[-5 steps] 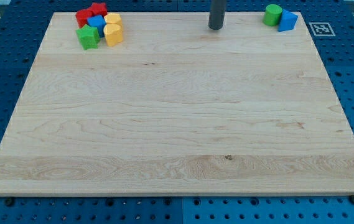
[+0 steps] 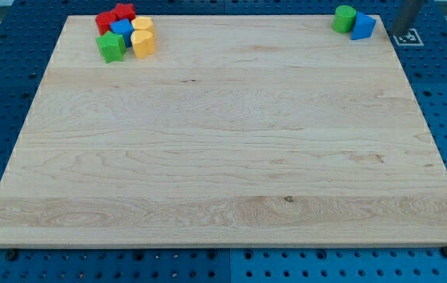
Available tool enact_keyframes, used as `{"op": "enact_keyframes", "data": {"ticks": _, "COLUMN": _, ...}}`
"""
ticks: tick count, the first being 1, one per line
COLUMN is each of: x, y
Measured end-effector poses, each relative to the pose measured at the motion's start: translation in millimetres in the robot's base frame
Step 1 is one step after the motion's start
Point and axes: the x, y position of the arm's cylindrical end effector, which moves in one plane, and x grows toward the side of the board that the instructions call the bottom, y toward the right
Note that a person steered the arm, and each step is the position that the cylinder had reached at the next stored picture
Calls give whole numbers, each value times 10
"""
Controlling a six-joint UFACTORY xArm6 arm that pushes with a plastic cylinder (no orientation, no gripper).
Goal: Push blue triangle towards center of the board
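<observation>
The blue triangle [image 2: 363,26] lies at the top right corner of the wooden board [image 2: 223,141], touching a green cylinder [image 2: 344,18] on its left. My tip [image 2: 403,31] is just off the board's right edge, a short way to the right of the blue triangle and apart from it. The rod runs up out of the view's top.
A cluster of blocks sits at the top left: two red blocks [image 2: 114,16], a blue block [image 2: 121,31], a green block [image 2: 111,46] and two yellow blocks [image 2: 142,38]. A black-and-white marker tag [image 2: 406,36] lies on the blue pegboard beside the tip.
My tip has moved far to the right along the board's top edge, from the top middle to just past the blue triangle. No block has moved.
</observation>
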Motion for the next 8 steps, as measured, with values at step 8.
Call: {"op": "enact_keyframes", "data": {"ticks": 8, "x": 1094, "y": -1136}}
